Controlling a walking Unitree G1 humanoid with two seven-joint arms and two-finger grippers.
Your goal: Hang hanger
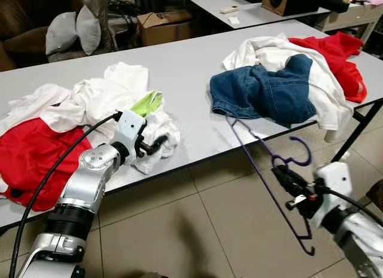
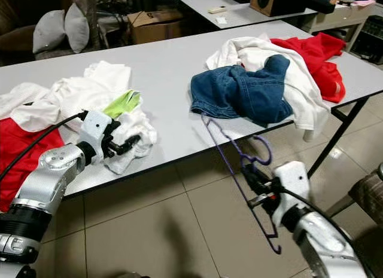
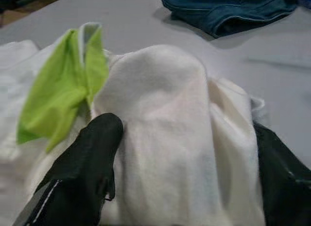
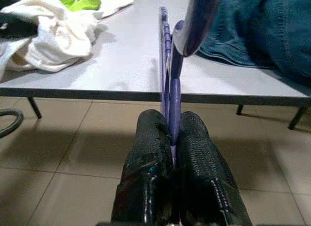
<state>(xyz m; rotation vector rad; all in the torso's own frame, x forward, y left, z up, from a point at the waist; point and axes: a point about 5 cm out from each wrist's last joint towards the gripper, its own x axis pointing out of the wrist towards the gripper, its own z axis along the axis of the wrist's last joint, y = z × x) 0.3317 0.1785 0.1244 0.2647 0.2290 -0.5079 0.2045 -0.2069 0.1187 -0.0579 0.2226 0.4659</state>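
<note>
Looking down from your head cameras, you see your right gripper (image 1: 286, 177) at about table height over the tiled floor (image 1: 179, 218) in front of the grey table (image 1: 185, 75), its fingers pinched together on the purple hanger (image 1: 263, 170). The right wrist view confirms the clamp: both black fingers (image 4: 150, 153) press the thin purple frame between them, and the hanger's far end reaches up over the table edge beside the blue jeans (image 1: 269, 89). Your left gripper (image 1: 157, 146) is at the table's near edge, and its wrist view gives you what the head views blur: the fingers spread apart around a fold of white cloth (image 3: 165, 133), with a lime-green piece (image 3: 63, 90) just beside it. Farther back, red garments (image 1: 338, 54) lie with the white ones, and grey cushions (image 1: 75, 30) sit behind the table.
</note>
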